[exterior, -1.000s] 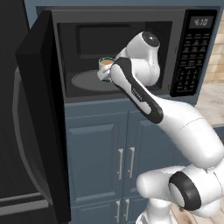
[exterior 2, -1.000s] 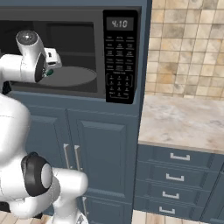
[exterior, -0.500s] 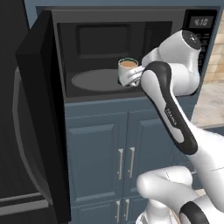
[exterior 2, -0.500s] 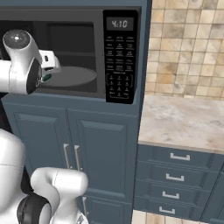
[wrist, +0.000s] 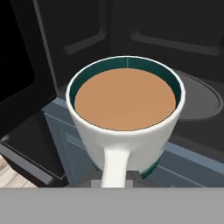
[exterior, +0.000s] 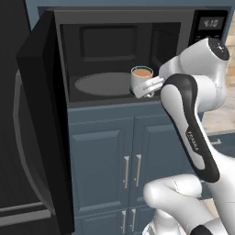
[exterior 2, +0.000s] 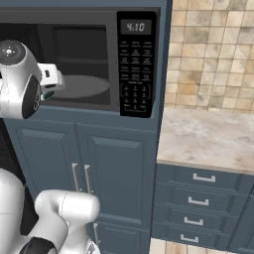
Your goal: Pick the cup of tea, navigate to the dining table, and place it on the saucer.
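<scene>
The cup of tea [exterior: 142, 80] hangs upright at the open front of the microwave [exterior: 124, 55], clear of the cavity floor and just right of the round grey turntable [exterior: 103, 84]. It is a white mug with a dark green inner wall and a teal band low on its side, filled nearly to the brim with light brown liquid that lies level. In the hand view the cup of tea [wrist: 126, 118] sits close, its white handle pointing straight down toward the end effector [wrist: 113, 180], whose jaws are clenched on that handle; only the dark tips of the jaws show on either side of it.

In the left base view the end effector [exterior: 151, 86] reaches the mug from the right, with the white arm [exterior: 193, 124] bending up from the lower right and the large wrist joint standing in front of the microwave's control panel [exterior: 211, 27]. The microwave door [exterior: 43, 119] is swung wide to the left, its dark edge facing the camera.

In the right base view the wrist covers the mug, the clock display [exterior 2: 136, 27] reads 4:10 above the keypad, and blue cabinet doors [exterior 2: 82, 178] stand below the microwave. To the right, a mottled beige counter [exterior 2: 208, 141] tops a stack of blue drawers [exterior 2: 198, 203], backed by a tan tiled wall [exterior 2: 213, 54].
</scene>
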